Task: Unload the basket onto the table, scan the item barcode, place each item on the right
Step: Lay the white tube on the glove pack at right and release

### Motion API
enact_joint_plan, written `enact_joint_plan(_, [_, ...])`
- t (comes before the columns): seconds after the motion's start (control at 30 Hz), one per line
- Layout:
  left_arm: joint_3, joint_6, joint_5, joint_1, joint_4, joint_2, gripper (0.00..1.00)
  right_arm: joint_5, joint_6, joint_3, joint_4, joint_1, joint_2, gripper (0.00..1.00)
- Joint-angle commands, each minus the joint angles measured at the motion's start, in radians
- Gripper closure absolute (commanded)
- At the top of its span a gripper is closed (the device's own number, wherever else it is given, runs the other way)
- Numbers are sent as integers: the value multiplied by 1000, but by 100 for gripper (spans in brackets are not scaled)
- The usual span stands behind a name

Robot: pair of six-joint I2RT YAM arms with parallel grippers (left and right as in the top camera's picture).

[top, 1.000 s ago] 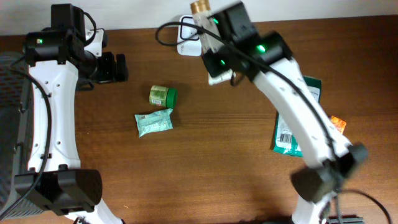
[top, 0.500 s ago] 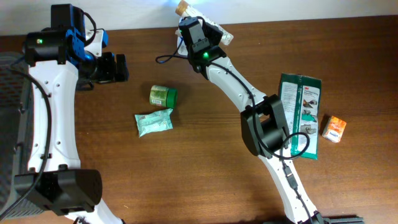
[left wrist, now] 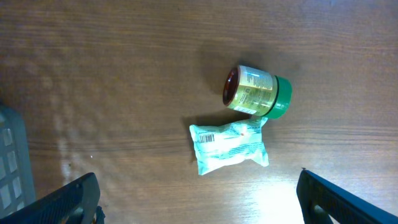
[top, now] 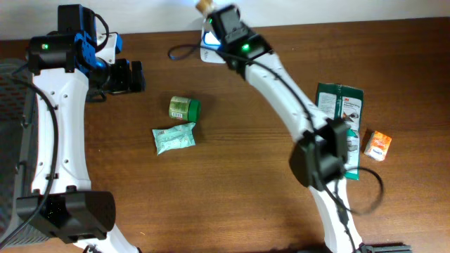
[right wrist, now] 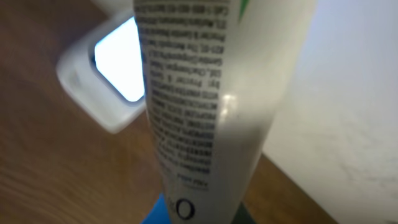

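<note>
A white tube (right wrist: 205, 93) with dense printed text and a gold cap (top: 204, 5) is gripped at its lower end by my right gripper (right wrist: 199, 214), which is shut on it. In the overhead view that gripper (top: 225, 21) hangs at the table's far edge, just above the white scanner (top: 209, 53). The scanner's window (right wrist: 118, 65) glows bright just left of the tube. My left gripper (left wrist: 199, 208) stands wide open with nothing in it. It hovers at the far left (top: 132, 76), away from the items.
A green-lidded jar (top: 184, 107) lies on its side, with a teal packet (top: 174, 138) just in front of it. At the right are a green bag (top: 339, 126) and a small orange box (top: 378, 145). A grey basket (left wrist: 9, 162) borders the left edge.
My right gripper has carried the tube toward the far edge, keeping it over the scanner. The left arm has not moved.
</note>
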Motion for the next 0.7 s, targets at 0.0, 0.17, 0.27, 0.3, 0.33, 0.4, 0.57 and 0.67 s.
enact_joint_plan(0.0, [5,12,3,5,1,-9,1,-114,373,26,-182,-3,-228,96])
enact_joint_plan(0.17, [5,12,3,5,2,-9,1,-132,706,16,-745,-22,-353,96])
enact_joint_plan(0.27, [5,12,3,5,1,-9,1,-211,763,-267,-743,-145,-345,96])
enact_joint_plan(0.3, [5,12,3,5,1,-9,1,-230,763,-373,-695,-183,-345,96])
enact_joint_plan(0.33, [5,12,3,5,1,-9,1,-242,748,-506,-619,-234,-345,96])
enact_joint_plan(0.4, [5,12,3,5,1,-9,1,-303,654,-715,-451,-299,-345,96])
enact_joint_plan(0.57, [5,12,3,5,1,-9,1,-303,435,-996,-131,-451,-345,96])
enact_joint_plan(0.67, [5,12,3,5,1,-9,1,-303,309,-1041,-45,-556,-341,83])
